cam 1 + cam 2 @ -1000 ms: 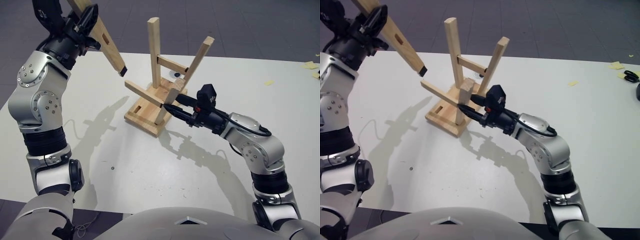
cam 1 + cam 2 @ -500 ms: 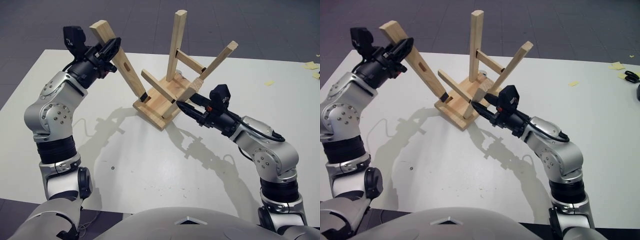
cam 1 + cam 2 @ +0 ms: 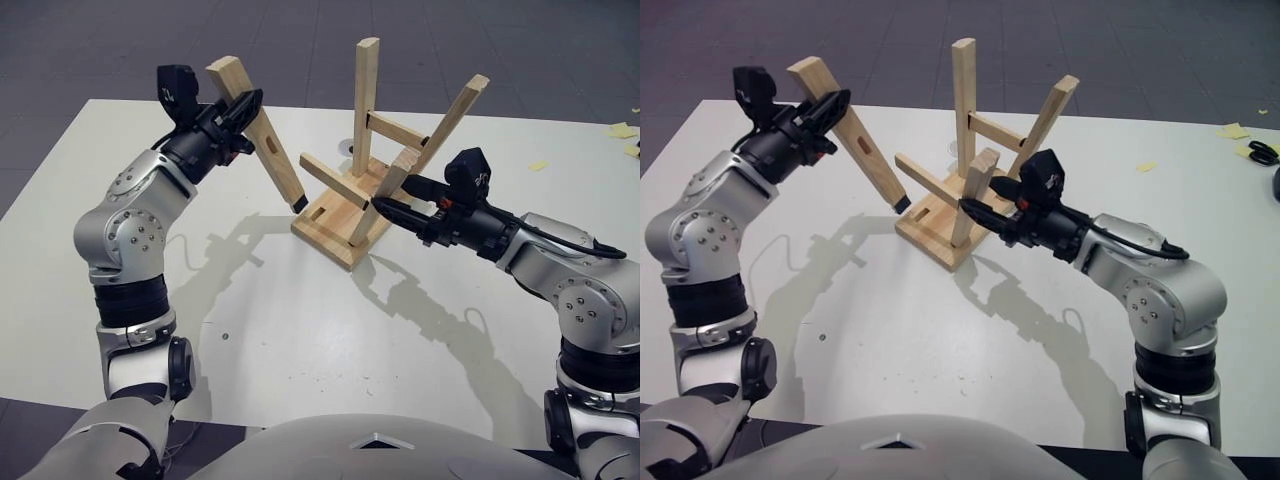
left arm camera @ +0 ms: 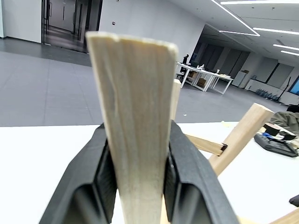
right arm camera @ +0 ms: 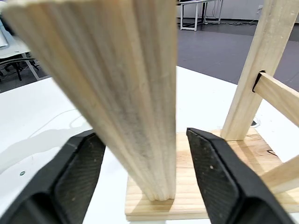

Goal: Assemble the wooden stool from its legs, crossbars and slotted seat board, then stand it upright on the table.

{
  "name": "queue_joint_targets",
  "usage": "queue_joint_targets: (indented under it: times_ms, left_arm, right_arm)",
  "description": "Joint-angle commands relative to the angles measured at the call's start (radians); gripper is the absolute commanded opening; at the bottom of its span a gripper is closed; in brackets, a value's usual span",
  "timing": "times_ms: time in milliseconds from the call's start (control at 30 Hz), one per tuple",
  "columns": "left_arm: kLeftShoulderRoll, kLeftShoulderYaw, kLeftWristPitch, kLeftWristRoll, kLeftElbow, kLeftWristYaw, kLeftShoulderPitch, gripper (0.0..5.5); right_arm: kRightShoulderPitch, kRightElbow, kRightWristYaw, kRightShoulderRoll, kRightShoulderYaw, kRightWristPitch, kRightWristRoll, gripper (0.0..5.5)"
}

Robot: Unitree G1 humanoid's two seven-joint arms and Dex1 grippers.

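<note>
The stool stands upside down and tilted on the white table, its slotted seat board lowermost. Three legs point up, with one crossbar joining the two far legs. A second crossbar juts left from the near leg. My right gripper is opening around that near leg, with space left between the leg and the pads. My left gripper is shut on a loose slotted leg, held slanting. The loose leg's dark lower end hovers beside the board's left corner.
Yellow paper scraps lie at the table's far right, with a dark object by the edge. Bare tabletop stretches in front of the stool and to its left.
My left arm has swung the loose leg down and rightward, bringing its lower end beside the seat board. The right gripper and the stool have shifted to the right.
</note>
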State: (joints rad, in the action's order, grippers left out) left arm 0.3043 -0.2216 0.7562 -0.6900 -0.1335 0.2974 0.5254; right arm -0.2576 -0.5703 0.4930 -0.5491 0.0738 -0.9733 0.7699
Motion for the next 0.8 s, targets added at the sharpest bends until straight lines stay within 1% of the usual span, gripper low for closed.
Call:
queue_joint_targets:
  times_ms: [33, 167, 267, 333, 533, 733, 800]
  left_arm:
    - [-0.017, -0.014, -0.013, -0.008, 0.038, 0.004, 0.031, 1.05]
    - [-0.024, -0.007, -0.014, -0.001, 0.071, 0.009, 0.061, 1.05]
    - [-0.044, 0.026, -0.025, 0.018, 0.099, 0.021, 0.071, 1.05]
    - [-0.048, 0.050, -0.040, 0.037, 0.125, 0.037, 0.080, 1.05]
    - [-0.020, 0.074, -0.067, 0.085, 0.153, 0.079, 0.083, 1.05]
    - [0.017, 0.049, -0.055, 0.085, 0.112, 0.095, 0.068, 1.05]
    - [0.028, 0.032, -0.029, 0.065, 0.078, 0.091, 0.058, 1.05]
  right_arm:
    - [0.028, 0.008, 0.042, 0.004, 0.013, 0.033, 0.026, 3.92]
    - [0.032, 0.018, 0.052, 0.021, 0.042, 0.048, 0.066, 4.52]
    - [0.031, 0.028, 0.053, 0.022, 0.045, 0.060, 0.070, 5.08]
    - [0.027, 0.036, 0.054, 0.022, 0.044, 0.069, 0.068, 5.36]
    - [0.009, 0.047, 0.055, 0.026, 0.054, 0.087, 0.084, 5.40]
    - [0.012, 0.045, 0.051, 0.026, 0.062, 0.096, 0.099, 5.40]
    - [0.015, 0.045, 0.052, 0.026, 0.065, 0.096, 0.104, 5.13]
